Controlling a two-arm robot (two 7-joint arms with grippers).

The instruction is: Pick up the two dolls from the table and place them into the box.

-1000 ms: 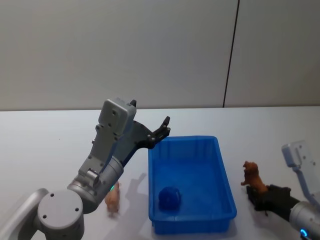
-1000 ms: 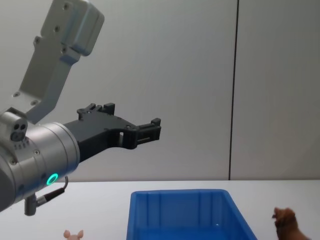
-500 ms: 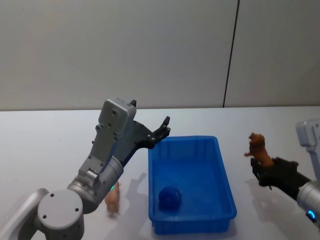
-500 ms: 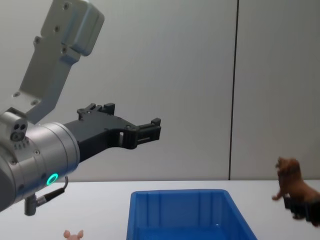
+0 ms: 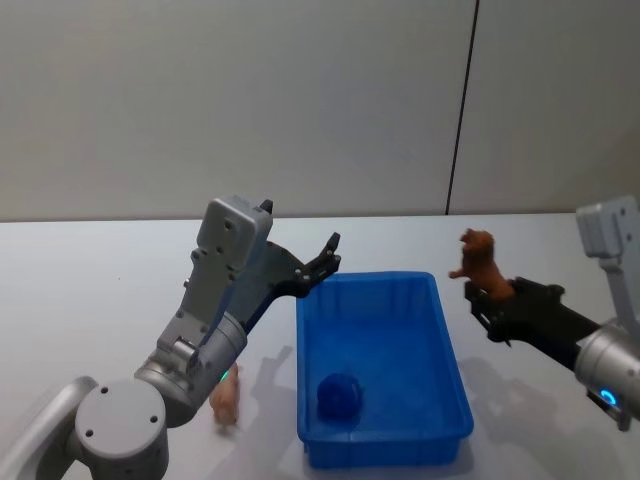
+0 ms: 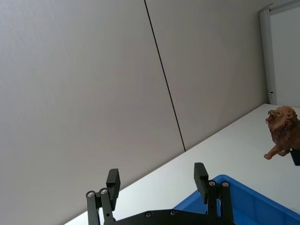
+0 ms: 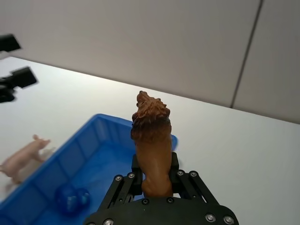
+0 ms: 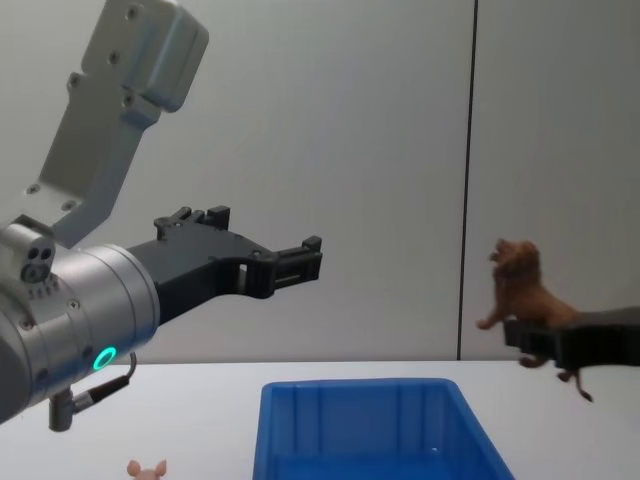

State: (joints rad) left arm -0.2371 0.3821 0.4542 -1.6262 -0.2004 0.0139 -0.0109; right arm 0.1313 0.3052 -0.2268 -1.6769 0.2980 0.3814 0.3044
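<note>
The white bench spans the lower half of the head view, with the blue box at lower centre. The left claw hangs open over the box's upper-left corner. At right, the right claw grips the brown doll, held in the air near the box's upper-right corner. The pink doll lies on the bench left of the box.

Lion doll, right of centre: reddish-brown, with a darker shaggy mane. Pig doll, lower left: pale pink. Box: bright blue, ribbed inner walls, with a dark blue lump inside. Table: plain white. Wall: flat grey, one thin dark vertical seam. Left gripper and right gripper: black. Left arm and right arm: light grey casings. Teal light ring at lower left, blue light at lower right.
</note>
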